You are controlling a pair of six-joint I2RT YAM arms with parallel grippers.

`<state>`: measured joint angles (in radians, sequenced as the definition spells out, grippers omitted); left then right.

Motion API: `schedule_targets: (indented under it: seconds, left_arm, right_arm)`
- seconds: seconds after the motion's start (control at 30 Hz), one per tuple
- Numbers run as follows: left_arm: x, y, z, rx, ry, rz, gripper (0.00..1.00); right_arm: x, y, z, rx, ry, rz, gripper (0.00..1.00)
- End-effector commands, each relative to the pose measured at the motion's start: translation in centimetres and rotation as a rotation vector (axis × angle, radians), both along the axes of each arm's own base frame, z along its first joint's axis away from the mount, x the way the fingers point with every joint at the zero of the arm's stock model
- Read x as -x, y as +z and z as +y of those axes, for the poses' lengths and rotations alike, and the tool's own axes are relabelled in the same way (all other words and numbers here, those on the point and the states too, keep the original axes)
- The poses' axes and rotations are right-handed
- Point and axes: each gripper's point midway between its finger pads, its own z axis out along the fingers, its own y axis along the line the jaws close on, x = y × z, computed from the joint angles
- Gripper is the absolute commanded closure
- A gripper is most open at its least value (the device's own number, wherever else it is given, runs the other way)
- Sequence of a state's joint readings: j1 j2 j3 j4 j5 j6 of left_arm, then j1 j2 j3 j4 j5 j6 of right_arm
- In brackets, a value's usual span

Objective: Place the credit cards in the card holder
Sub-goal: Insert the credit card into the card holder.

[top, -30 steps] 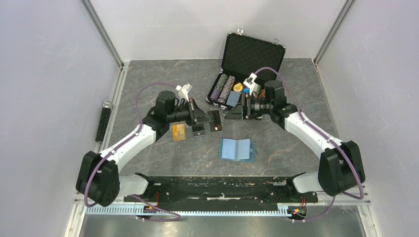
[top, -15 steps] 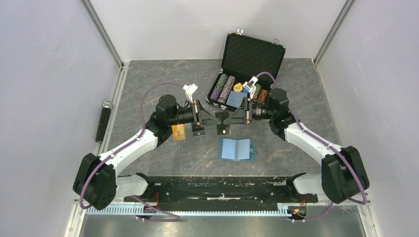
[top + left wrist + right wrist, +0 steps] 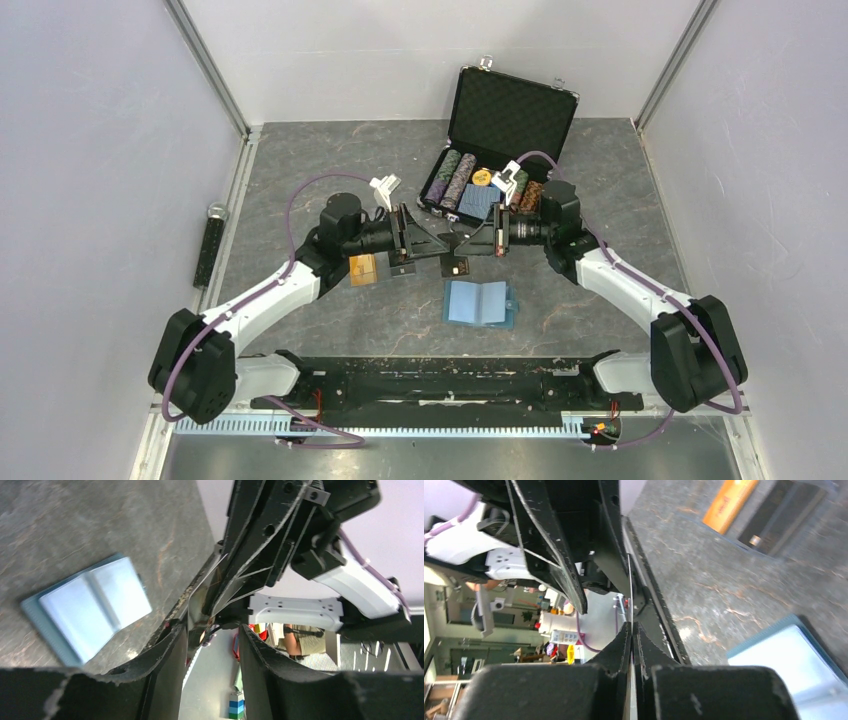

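Card point(image 3: 455, 266), black and thin, hangs beyond the open pale-blue holder point(image 3: 480, 302); we see right gripper point(image 3: 631, 626) clamping it, left gripper point(image 3: 212, 635) half-open, gripping nothing.

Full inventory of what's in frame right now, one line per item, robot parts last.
card holder: one, teal with a paler blue inside, lying open on the table in front of the tools
orange card: one, orange-gold, flat on the table under the left arm
black card: one, black, flat on the table beside the orange card
held card: one, black, off the table between the two tools
case: one, black with metal edges, open at the far side
poker chips: several rows, striped mixed colours, in the case
card deck: one, blue, in the case
bar: one, black, along the left rail
table: one, dark marbled grey
left tool: open
right tool: shut on the held card
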<state>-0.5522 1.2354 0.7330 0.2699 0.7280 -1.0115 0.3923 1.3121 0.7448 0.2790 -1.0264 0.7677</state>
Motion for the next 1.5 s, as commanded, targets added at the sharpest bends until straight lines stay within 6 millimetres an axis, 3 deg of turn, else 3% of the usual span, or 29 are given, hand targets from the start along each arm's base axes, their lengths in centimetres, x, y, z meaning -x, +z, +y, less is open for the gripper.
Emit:
schedule_targets:
  seconds: [0.0, 0.1, 0.37, 0.57, 0.83, 1.13, 1.47]
  left_arm:
    - [0.1, -4.5, 0.7, -0.135, 0.044, 0.074, 0.51]
    - [0.3, -7.4, 0.9, -0.193, 0.07, 0.16, 0.52]
    - [1.5, -11.8, -1.4, -0.365, 0.02, 0.231, 0.58]
    - [1.3, -15.0, -2.1, -0.596, 0.026, 0.229, 0.67]
    - [1.5, -18.6, -2.6, -0.768, -0.032, 0.244, 0.74]
    - [1.9, -21.1, -1.1, -0.884, -0.04, 0.251, 0.77]
    - [2.1, -21.5, -1.1, -0.91, -0.058, 0.251, 0.78]
  right_arm:
    - [-0.6, -4.7, -2.2, 0.153, -0.1, 0.032, 1.0]
    - [-0.5, -7.1, -3.8, 0.195, -0.154, 0.076, 1.0]
    - [0.5, -12.4, -7.5, 0.327, -0.252, 0.183, 1.0]
    - [0.9, -14.2, -8.6, 0.378, -0.279, 0.204, 1.0]
    - [1.6, -16.1, -8.7, 0.396, -0.272, 0.257, 1.0]
    - [2.1, -17.4, -8.4, 0.394, -0.24, 0.318, 1.0]
    - [3.6, -19.7, -8.3, 0.416, -0.19, 0.413, 1.0]
